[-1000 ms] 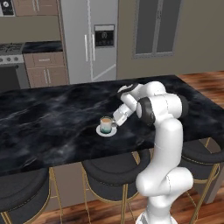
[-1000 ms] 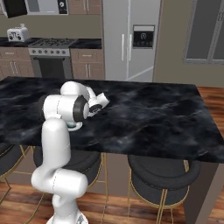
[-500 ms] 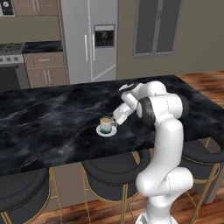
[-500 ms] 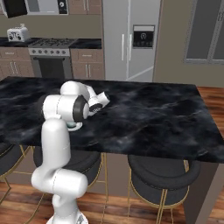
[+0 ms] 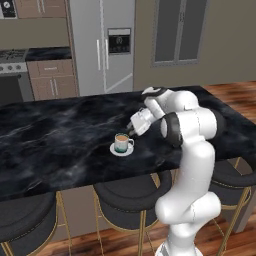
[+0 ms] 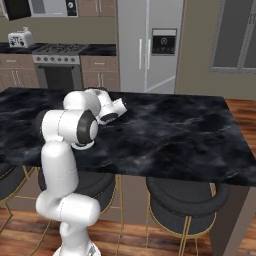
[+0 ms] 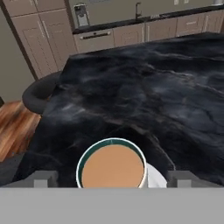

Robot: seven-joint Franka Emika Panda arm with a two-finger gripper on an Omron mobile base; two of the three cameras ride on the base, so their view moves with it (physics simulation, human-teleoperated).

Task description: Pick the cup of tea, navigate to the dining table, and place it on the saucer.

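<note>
The cup of tea [image 5: 121,142] is white with a teal band and light brown liquid, and it stands upright on the small white saucer [image 5: 114,150]. Both rest on the black marble dining table [image 5: 55,135], near its front edge. My gripper [image 5: 131,131] hovers just right of and above the cup. In the hand view the cup [image 7: 112,164] sits between my two fingertips [image 7: 43,178], which stand wide apart and clear of its sides. A sliver of the saucer [image 7: 155,176] shows beside it. The gripper [image 7: 112,180] is open and holds nothing.
Round dark stools [image 5: 127,197] on gold legs stand under the table's front edge. Across the room are a steel fridge [image 5: 102,47], a stove [image 6: 59,70] and a toaster [image 6: 21,38]. The table top [image 6: 180,130] runs far to the right.
The cup stays on the saucer. The arm and hand have moved up and back from it.
</note>
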